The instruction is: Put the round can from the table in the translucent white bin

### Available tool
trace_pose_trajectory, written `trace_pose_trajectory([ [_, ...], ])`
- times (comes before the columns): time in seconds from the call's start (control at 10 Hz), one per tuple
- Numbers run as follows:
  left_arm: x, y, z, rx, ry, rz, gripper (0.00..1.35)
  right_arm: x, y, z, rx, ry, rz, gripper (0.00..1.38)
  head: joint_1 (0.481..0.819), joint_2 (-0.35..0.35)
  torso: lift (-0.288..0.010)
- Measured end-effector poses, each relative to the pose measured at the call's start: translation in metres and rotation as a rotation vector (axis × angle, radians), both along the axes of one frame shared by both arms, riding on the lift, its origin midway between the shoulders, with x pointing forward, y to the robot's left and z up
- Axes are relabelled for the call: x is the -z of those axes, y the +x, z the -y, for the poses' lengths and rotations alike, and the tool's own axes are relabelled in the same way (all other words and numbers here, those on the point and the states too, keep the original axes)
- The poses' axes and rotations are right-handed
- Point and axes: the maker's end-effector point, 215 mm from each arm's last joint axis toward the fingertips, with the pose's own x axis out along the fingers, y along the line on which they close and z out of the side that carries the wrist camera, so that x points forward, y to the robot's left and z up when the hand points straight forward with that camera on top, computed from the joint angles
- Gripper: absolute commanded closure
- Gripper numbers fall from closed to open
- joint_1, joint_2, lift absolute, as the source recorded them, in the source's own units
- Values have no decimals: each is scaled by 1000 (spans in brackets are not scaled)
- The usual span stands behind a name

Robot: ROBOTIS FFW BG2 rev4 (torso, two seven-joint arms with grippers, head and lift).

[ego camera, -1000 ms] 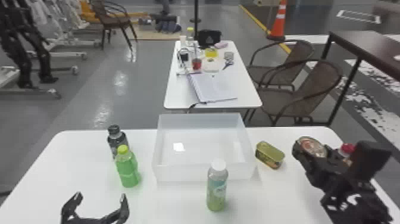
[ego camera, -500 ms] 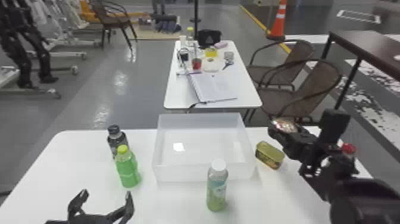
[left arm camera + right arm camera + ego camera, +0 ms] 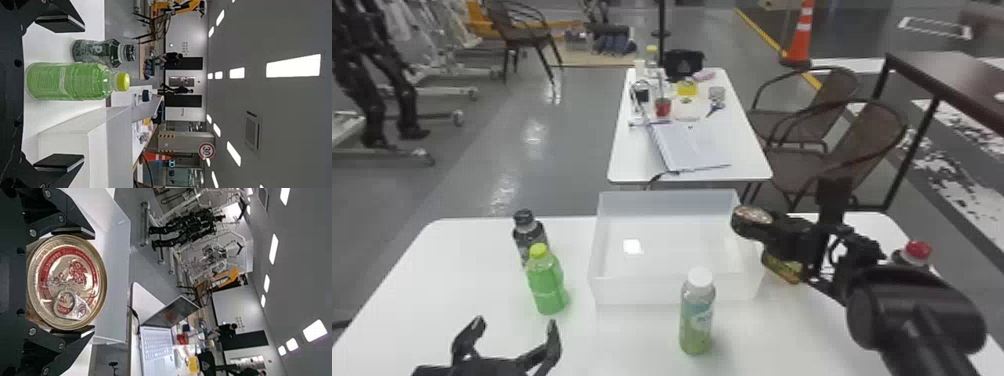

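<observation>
Gold metal printed in red, the round can (image 3: 752, 220) is pinched by its sides in my right jaws, held up near the far end of the bin's right wall. Its ring-pull lid (image 3: 64, 272) faces up, somewhat tilted, and its short axis runs roughly upright, across the squeeze rather than along it. From the jaws, the middle of the translucent white bin (image 3: 637, 290) lies to the left and a little toward me; mine to judge, that is the direction the next move turns on. I cannot tell how much height the can has over the rim, so I would carry it inward before lowering — the side wall and far corner are the edges most likely to catch it or a finger.

The right arm (image 3: 902, 305) is the nearer one and has the job. It passes over the worktop (image 3: 457, 280) above a flat tin (image 3: 784, 267) beside the bin, with a red-capped bottle (image 3: 917, 252) farther right. The left jaws are spread wide over the near left side, by a green bottle (image 3: 547, 285) and a dark bottle (image 3: 529, 237). A white-capped bottle (image 3: 697, 317) stands upright in front of the bin — reason enough to release well inside, away from the near wall.
</observation>
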Motion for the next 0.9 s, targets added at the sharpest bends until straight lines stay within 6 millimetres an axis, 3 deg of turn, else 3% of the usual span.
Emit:
trace_pose_trajectory([
  [0.3, 0, 3, 2, 3, -8, 4, 136, 47, -10, -23, -124, -2, -117, 664, 549, 0, -100],
  [0.5, 1, 5, 4, 6, -13, 5, 136, 64, -15, -34, -175, 13, -157, 644, 549, 0, -100],
  [0.7, 1, 5, 4, 6, -14, 4, 136, 65, -14, -36, -178, 22, -155, 328, 549, 0, -100],
  [0.9, 2, 4, 4, 5, -15, 3, 136, 61, -11, -34, -162, 29, -131, 165, 549, 0, -100],
])
